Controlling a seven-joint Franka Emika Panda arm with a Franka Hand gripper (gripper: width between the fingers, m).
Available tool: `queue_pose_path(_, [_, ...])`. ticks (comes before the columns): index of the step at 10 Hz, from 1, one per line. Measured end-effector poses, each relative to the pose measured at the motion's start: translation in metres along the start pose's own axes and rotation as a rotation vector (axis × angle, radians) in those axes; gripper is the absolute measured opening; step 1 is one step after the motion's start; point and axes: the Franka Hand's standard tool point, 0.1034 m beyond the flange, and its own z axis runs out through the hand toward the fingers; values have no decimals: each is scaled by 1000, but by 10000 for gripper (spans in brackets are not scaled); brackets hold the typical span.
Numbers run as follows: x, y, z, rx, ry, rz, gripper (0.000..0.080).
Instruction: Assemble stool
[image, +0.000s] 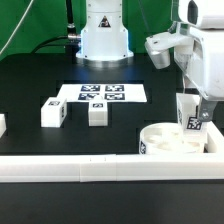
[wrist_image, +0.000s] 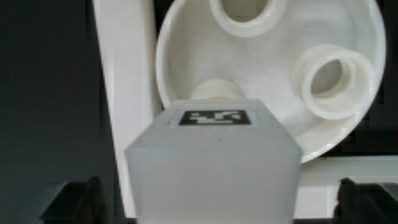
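The round white seat disc (image: 172, 140) lies at the front on the exterior view's right, against the border rail. One white leg block (image: 190, 112) stands upright over its rim, under my gripper (image: 196, 100). In the wrist view this leg (wrist_image: 214, 170) fills the middle, tag (wrist_image: 214, 117) facing the camera, its tip set in a socket of the seat disc (wrist_image: 249, 60). My gripper (wrist_image: 217, 208) straddles the leg, and a gap shows at each finger. Two more tagged leg blocks (image: 53, 112) (image: 97, 113) lie on the black table.
The marker board (image: 103, 92) lies mid-table before the arm's base (image: 105, 35). A long white border rail (image: 90, 165) runs along the front, and it also shows in the wrist view (wrist_image: 121, 60). A white piece (image: 2, 124) sits at the exterior view's left edge.
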Motion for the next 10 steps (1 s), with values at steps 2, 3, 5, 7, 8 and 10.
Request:
queue_pose_path(2, [0, 0, 0, 1, 0, 1, 335])
queue_pose_path(3, [-1, 0, 0, 1, 0, 7, 335])
queue_pose_path(5, [-1, 0, 0, 1, 0, 29, 337])
queue_pose_path(7, [-4, -1, 1, 11, 8, 226, 337])
queue_pose_path(8, [-6, -1, 1, 14, 12, 328, 337])
queue_pose_path(10, [-6, -1, 1, 12, 22, 555, 337])
